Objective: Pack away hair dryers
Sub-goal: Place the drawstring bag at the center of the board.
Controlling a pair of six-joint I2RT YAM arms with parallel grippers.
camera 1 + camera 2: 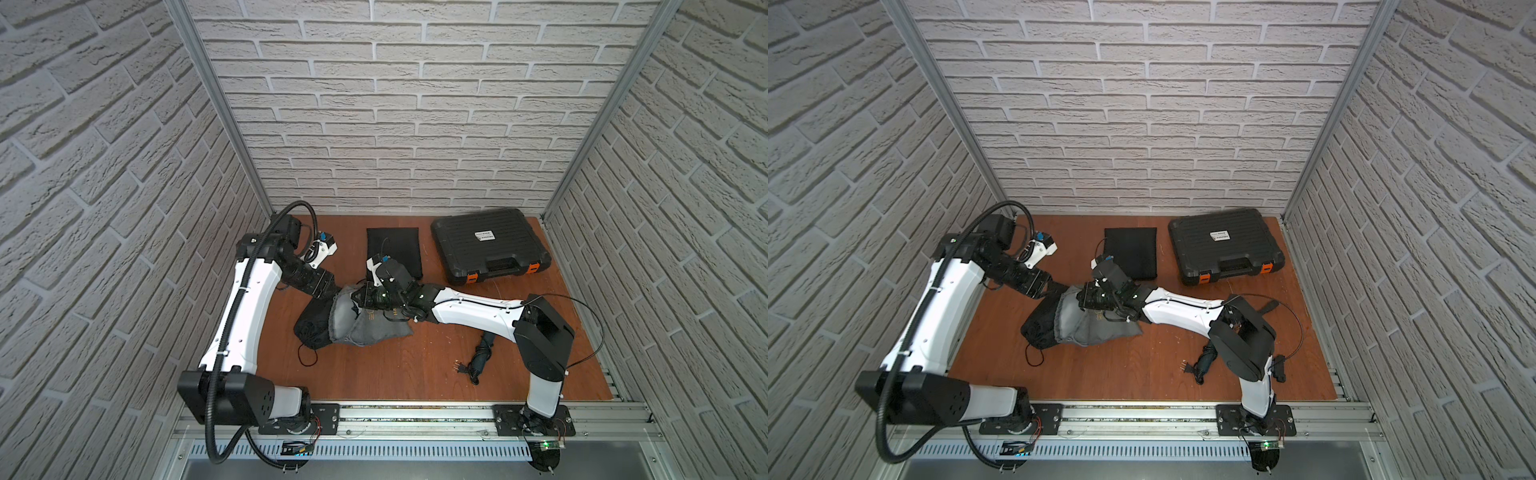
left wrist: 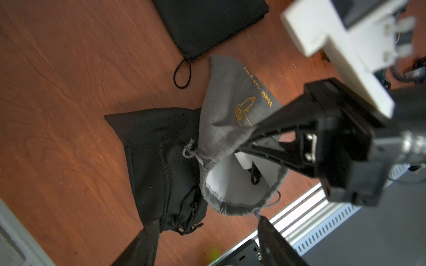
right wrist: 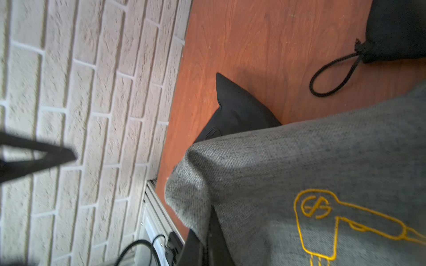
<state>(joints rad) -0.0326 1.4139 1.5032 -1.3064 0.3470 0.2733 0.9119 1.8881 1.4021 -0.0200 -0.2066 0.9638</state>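
At the left, the left gripper (image 2: pixel 208 221) hung low over the tabletop (image 1: pixel 395 374) with its fingers (image 2: pixel 143 241) spread wide and nothing clamped between them. One tip stood beside the gathered neck of a stuffed black pouch (image 1: pixel 313 328) and the other at the rim of the grey pouch (image 1: pixel 374 330). The stuffed black pouch lay on the wood, touching the grey pouch and partly under it. The grey pouch bore a yellow dryer outline and had its mouth held open. Inside it the left wrist view showed a white body with a black loop, the white hair dryer (image 2: pixel 244 161), mostly hidden by the cloth. The right gripper (image 2: pixel 239 147) reached in from the right with its fingers pinched tight on the upper rim of the grey pouch, and the cloth draped over them in the right wrist view. Behind the two grippers a flat black pouch (image 1: pixel 395 249) lay near the back wall. Farther right, a dark teal hair dryer (image 1: pixel 484 349) lay on the bare tabletop beside the right arm's base, its cord bundled and its plug sticking out. A ribbed black case (image 1: pixel 490 245) with orange latches sat shut in the back right corner.
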